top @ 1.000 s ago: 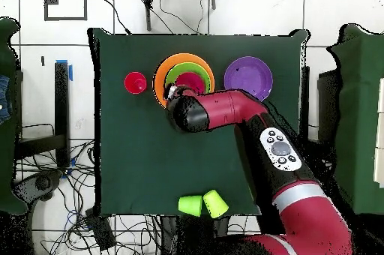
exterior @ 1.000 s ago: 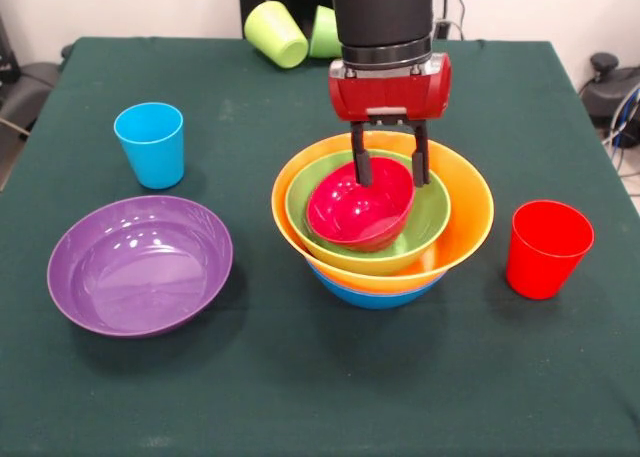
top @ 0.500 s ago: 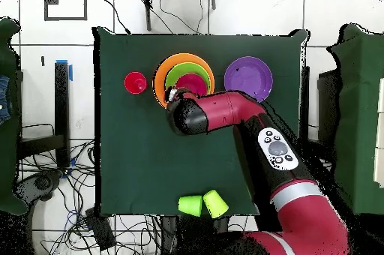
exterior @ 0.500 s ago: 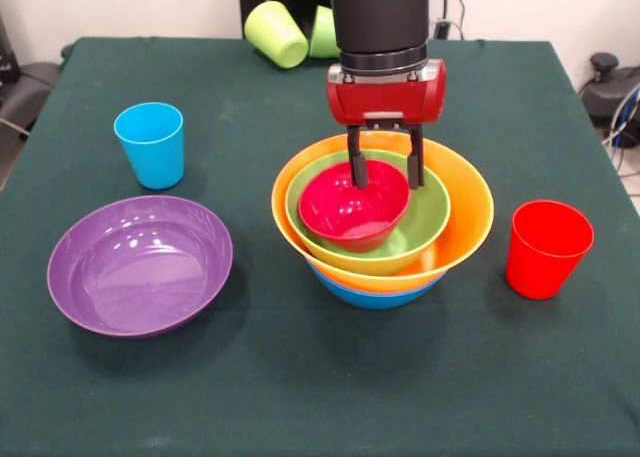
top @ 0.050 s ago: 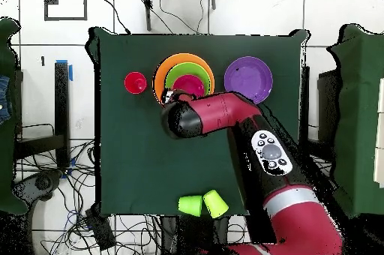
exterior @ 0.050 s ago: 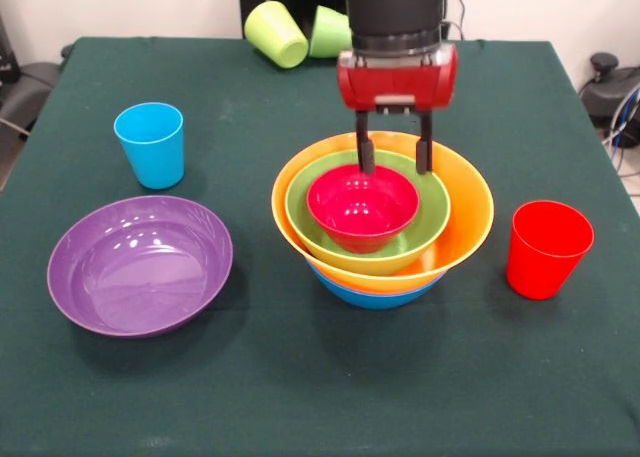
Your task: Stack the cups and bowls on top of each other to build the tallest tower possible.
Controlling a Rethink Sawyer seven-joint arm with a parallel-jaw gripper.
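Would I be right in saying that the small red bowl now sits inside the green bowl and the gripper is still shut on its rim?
Not quite. The small red bowl does sit inside the green bowl, but the gripper is open, its fingers above the rim and clear of it. The front view shows this.

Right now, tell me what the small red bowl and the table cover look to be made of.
Small red bowl: probably hard plastic, glossy, given the bright highlights inside it. Table cover: seemingly dark green cloth, matte, showing no shine.
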